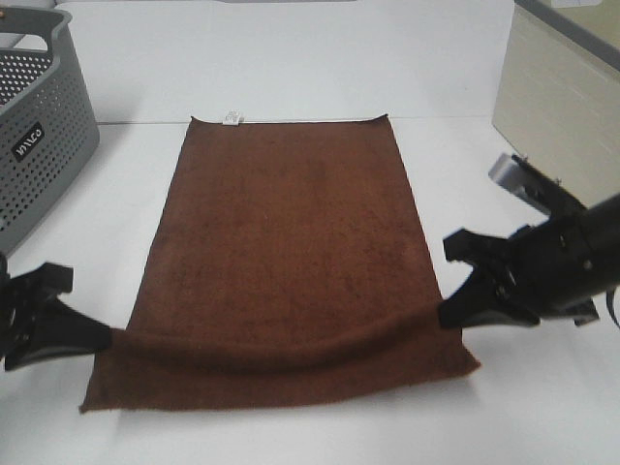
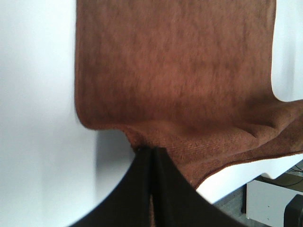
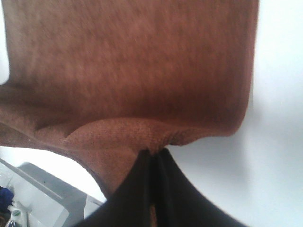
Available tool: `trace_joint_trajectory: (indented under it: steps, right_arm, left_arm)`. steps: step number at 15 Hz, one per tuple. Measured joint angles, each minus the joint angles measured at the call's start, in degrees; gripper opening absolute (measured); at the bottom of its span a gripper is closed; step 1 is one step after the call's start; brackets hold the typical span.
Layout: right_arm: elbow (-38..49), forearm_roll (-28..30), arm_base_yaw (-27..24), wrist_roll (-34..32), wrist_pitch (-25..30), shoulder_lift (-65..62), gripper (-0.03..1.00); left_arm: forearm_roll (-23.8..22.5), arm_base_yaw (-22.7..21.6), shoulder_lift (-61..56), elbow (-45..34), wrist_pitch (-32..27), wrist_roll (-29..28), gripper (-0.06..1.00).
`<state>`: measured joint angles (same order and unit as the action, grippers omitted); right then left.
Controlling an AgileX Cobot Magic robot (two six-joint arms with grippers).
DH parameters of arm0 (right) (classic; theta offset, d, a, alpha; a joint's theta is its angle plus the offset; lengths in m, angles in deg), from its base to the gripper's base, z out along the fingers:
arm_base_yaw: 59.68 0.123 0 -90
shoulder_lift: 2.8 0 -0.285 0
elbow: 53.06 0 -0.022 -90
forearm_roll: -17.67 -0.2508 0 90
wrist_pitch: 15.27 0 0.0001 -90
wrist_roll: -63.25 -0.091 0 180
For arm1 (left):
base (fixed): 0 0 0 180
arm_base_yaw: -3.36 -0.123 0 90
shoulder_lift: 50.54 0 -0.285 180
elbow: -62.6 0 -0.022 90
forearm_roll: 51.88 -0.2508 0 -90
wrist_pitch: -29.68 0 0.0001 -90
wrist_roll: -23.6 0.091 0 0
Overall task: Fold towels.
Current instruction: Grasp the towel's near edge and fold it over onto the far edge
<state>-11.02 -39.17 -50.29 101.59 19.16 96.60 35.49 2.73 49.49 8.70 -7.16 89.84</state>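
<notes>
Exterior high: towel (image 1: 291, 242) lengthwise, tag (image 1: 232, 118) far.

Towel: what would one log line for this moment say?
towel: ridge raised near front end | left gripper: shut on towel | right gripper: shut on towel | fold: not yet made

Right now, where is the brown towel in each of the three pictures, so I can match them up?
Exterior high: the towel lies mid-table, its near end lifted between the left gripper and the right gripper.
Left wrist: the towel fills most of the picture beyond the shut fingers, pinched at one edge.
Right wrist: the towel looks much the same, pinched at the opposite edge.
Shared landmark: the raised ridge across the towel's near end.
</notes>
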Motion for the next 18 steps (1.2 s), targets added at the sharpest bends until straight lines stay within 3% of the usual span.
trace_joint_trajectory:
  steps: [5,8,14,18]
  right_arm:
    - [-27.3,14.7,0.0,-15.2,8.0,10.5,0.0]
    - [-47.8,21.3,0.0,-22.1,14.6,20.4,0.0]
    - [-77.6,28.1,0.0,-28.5,19.1,36.7,0.0]
    - [-91.8,28.8,-1.0,-28.8,14.2,50.3,0.0]
  left_arm:
    - [-22.1,0.0,4.4,24.6,0.5,-24.8,0.0]
    - [-30.6,0.0,13.5,41.8,0.3,-35.7,0.0]
    - [-31.9,0.0,28.6,65.3,0.5,-38.7,0.0]
    - [-32.1,2.0,42.2,81.1,5.0,-38.6,0.0]
